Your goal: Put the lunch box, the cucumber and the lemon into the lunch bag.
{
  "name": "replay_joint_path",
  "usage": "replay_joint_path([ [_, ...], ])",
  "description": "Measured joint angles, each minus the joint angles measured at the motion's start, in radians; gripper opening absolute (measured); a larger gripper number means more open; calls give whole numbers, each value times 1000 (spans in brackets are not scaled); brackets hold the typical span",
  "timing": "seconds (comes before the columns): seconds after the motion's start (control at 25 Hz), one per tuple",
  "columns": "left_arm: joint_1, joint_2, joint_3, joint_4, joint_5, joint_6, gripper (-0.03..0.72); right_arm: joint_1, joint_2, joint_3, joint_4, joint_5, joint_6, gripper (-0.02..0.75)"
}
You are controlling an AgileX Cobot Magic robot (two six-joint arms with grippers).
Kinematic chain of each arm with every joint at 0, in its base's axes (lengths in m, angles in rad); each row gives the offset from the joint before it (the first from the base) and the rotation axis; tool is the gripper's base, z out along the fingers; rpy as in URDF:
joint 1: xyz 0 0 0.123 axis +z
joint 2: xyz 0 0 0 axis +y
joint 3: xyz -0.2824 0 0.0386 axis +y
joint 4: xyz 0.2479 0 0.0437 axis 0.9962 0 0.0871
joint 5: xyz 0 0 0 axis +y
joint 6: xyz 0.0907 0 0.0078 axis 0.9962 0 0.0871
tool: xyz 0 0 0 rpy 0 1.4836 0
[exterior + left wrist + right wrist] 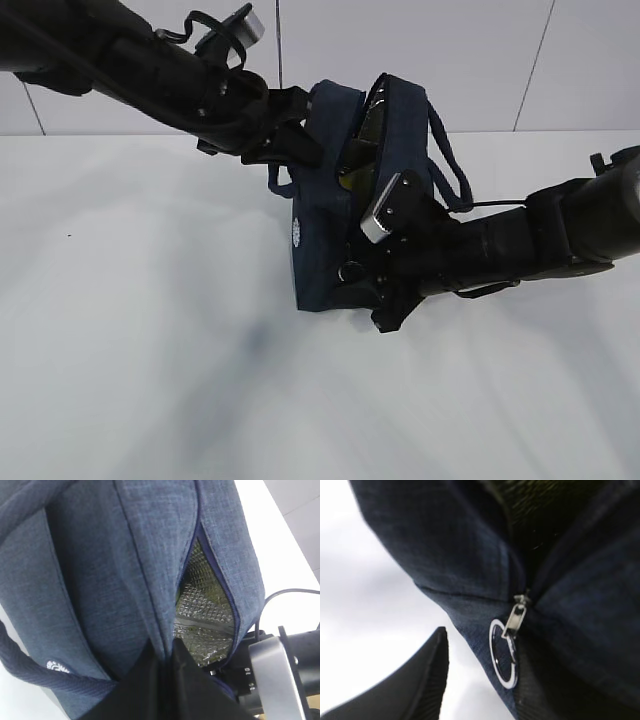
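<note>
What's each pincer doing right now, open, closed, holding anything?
Left pincer: closed on the dark navy fabric lunch bag, pinching its edge by the opening.
Right pincer: open, straddling the bag's corner near the silver ring zipper pull.

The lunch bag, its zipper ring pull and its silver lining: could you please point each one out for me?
lunch bag (312,235): exterior view, on its navy side panel.
zipper ring pull (503,656): right wrist view, on the ring.
silver lining (202,612): left wrist view, on the quilted foil inside the opening.
</note>
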Motion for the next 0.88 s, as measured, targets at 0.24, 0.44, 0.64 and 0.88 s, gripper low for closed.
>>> replay_joint_path([
  [0.24, 0, 0, 0, 0, 0, 0, 2, 0, 9, -1, 0, -5, 0, 237],
  [0.44, 0, 0, 0, 0, 0, 0, 2, 0, 17, -2, 2, -5, 2, 182],
  [0.64, 0, 0, 0, 0, 0, 0, 2, 0, 23, -13, 2, -5, 2, 180],
  [0.88, 0, 0, 0, 0, 0, 0, 2, 0, 23, -22, 0, -5, 17, 179],
])
